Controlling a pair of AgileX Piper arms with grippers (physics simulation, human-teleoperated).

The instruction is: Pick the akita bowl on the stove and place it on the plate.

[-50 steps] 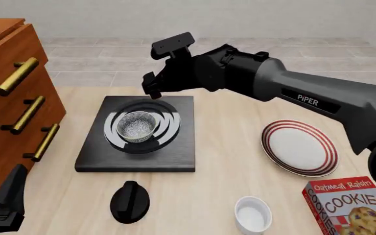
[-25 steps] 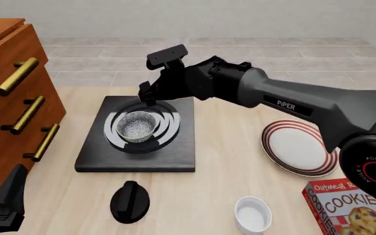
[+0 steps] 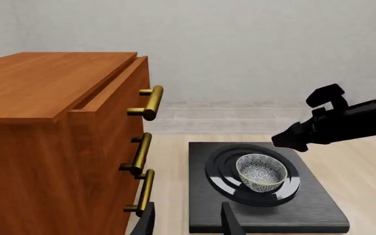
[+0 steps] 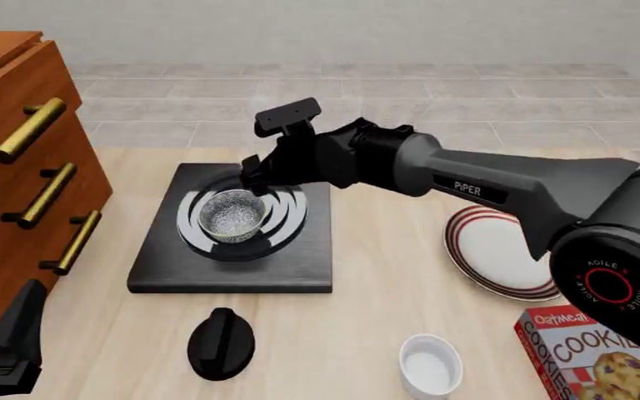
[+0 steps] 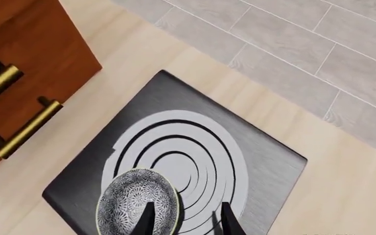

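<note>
The akita bowl [image 4: 234, 213], speckled grey-white inside with a thin yellowish rim, sits upright on the stove [image 4: 297, 268] at the centre of its burner rings. My right gripper [image 4: 256, 175] hangs open just behind and above the bowl. In the right wrist view the right gripper [image 5: 186, 223] has one finger over the bowl [image 5: 137, 205] near its rim and the other over the stove's [image 5: 266, 161] rings. The plate [image 4: 509, 250], white with red rings, lies bare to the right. My left gripper [image 4: 14, 342] rests open at the near left, and in its wrist view the left gripper [image 3: 188, 225] holds nothing.
A wooden dresser [image 4: 20, 192] with brass handles stands along the left edge. A black knob [image 4: 221, 342] lies in front of the stove. A white ramekin [image 4: 429, 367] and a cookie box [image 4: 603, 354] sit at the near right.
My right gripper has dropped lower and nearer, from above the stove's back edge to just behind the bowl. The bowl and the left arm have not moved.
</note>
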